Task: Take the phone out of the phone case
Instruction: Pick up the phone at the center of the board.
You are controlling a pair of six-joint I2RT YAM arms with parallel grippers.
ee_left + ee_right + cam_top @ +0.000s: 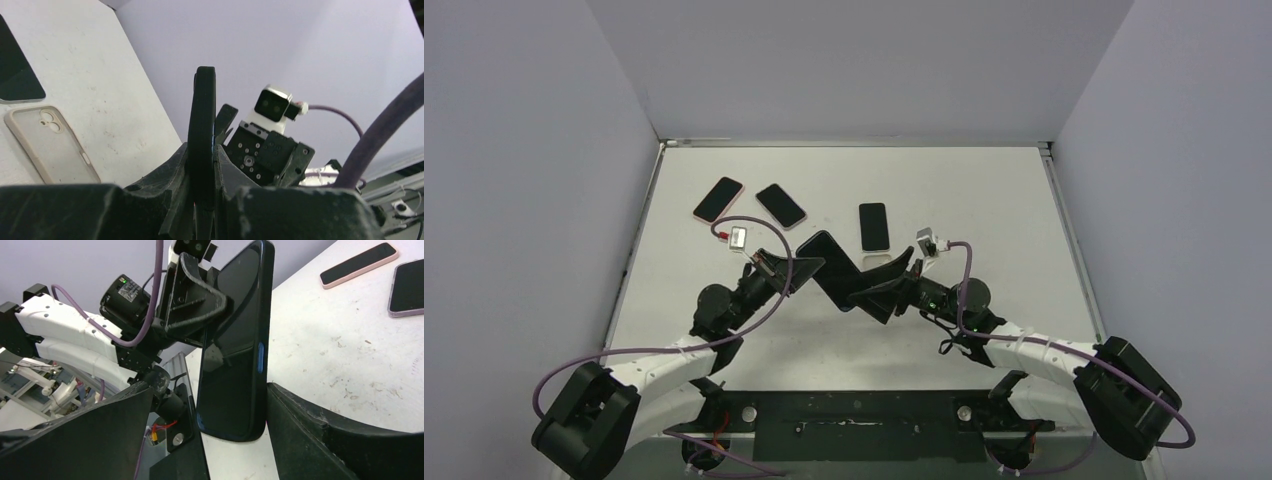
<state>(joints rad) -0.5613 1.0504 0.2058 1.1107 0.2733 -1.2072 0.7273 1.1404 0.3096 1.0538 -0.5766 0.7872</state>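
Note:
A black phone (832, 268) in a dark case with a blue side button (260, 357) is held up off the table between the two arms. My left gripper (790, 268) is shut on one end of it. In the left wrist view the phone (202, 125) stands edge-on, pinched in the left gripper (204, 172). My right gripper (210, 392) is open, and the phone's (240, 340) other end hangs between its jaws. One right finger (300, 425) sits close against the case's edge, while the other stands well apart.
Three phones lie on the white table (984, 200) behind the arms: two at the back left (718, 199) (781, 205) and one near the middle (874, 226). An empty beige case (50, 142) lies flat near them. Grey walls enclose the table.

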